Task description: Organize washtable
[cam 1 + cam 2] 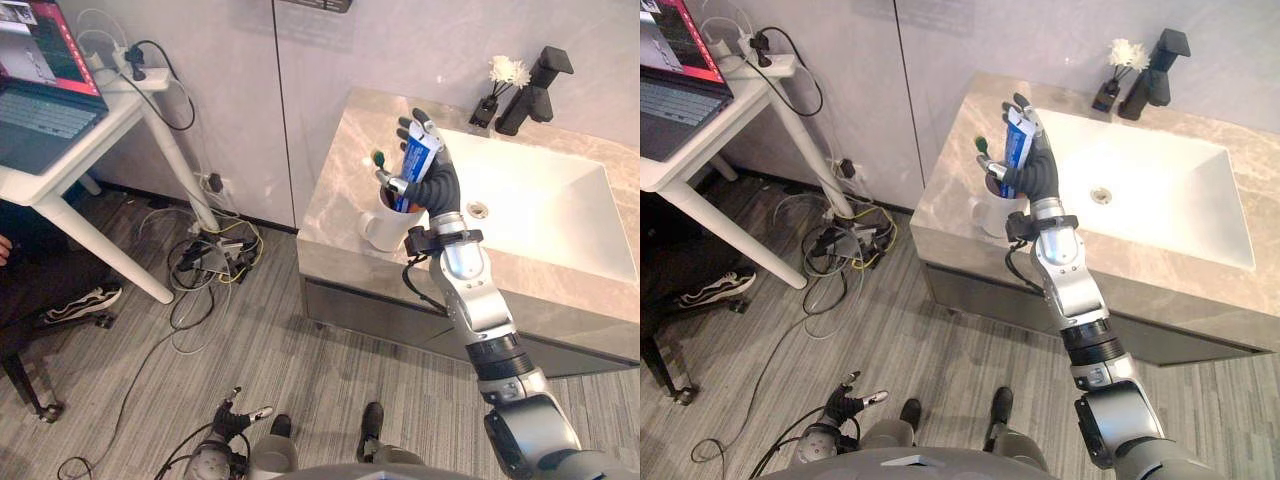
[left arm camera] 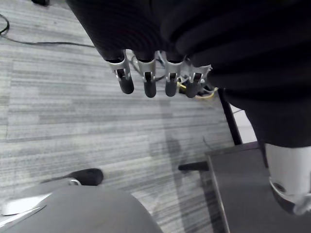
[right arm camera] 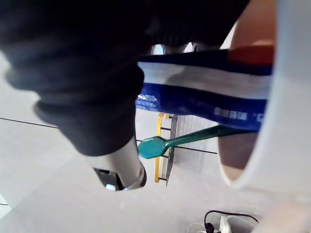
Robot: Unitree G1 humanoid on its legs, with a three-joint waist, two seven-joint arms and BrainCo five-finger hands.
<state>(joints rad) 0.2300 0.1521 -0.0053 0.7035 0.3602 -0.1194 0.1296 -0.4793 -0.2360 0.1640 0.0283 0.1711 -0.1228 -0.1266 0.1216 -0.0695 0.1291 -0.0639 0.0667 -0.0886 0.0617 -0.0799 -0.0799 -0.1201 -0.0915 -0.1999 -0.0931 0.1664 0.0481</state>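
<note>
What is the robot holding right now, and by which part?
The right hand grips a toothpaste tube by its upper half, its lower end in the white cup. The left hand holds nothing.

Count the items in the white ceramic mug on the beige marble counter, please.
2. A green plastic toothbrush leans out of the white ceramic mug; a blue-and-white toothpaste tube reaches into it, gripped by the right robot hand. Others may be hidden inside.

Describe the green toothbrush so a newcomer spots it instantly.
Start at the marble washtable, left of its white sink. A white mug stands there; the toothbrush pokes from it, slim and green, unlike the blue-and-white tube in the right hand.
</note>
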